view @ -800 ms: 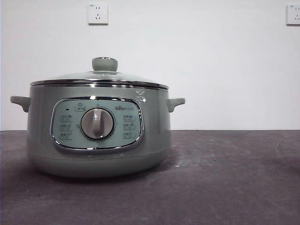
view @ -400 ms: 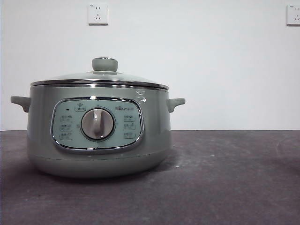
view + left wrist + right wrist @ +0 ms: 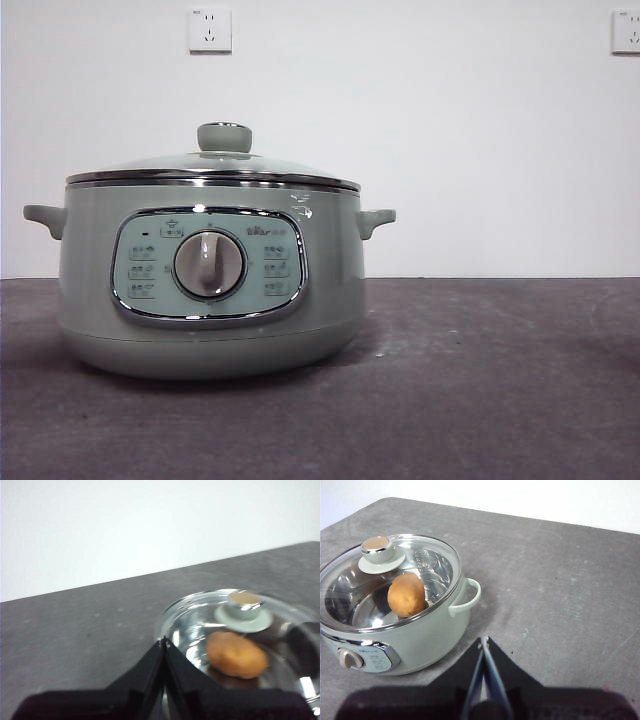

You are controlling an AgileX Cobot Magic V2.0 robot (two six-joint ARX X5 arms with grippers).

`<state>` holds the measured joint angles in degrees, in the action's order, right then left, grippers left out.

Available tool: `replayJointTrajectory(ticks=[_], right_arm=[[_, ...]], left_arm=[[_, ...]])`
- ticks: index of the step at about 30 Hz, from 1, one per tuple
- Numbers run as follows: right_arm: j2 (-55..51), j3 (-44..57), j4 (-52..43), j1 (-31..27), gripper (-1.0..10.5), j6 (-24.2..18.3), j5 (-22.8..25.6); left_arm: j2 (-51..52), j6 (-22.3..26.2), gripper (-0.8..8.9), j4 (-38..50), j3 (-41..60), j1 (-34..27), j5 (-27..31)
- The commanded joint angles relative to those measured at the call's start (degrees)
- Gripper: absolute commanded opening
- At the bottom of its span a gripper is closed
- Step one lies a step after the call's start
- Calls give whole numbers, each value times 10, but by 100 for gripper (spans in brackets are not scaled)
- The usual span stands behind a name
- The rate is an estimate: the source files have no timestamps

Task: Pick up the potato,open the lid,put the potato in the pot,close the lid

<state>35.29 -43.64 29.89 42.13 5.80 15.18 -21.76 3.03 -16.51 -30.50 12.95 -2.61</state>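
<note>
I am seeing the potato [image 3: 407, 594] lying inside the pot [image 3: 208, 270] with the lid [image 3: 212, 166] seated; the task looks finished. I am keeping left gripper [image 3: 163, 642] and right gripper [image 3: 483, 641] closed, empty, above the worktop [image 3: 560, 580].

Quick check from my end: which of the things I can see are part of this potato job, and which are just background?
Part of the job:
- potato, inside the pot
- lid, shut on the pot
- pot
- left gripper, right gripper, both shut, holding nothing

Background:
- two wall sockets
- table
</note>
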Motion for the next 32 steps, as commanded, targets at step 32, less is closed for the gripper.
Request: replayJointTrajectory(ticks=[32], right_arm=[[-1,4,-7,0,1,6,2]], left_arm=[[217,-4,-4,52,299,-100,-21]])
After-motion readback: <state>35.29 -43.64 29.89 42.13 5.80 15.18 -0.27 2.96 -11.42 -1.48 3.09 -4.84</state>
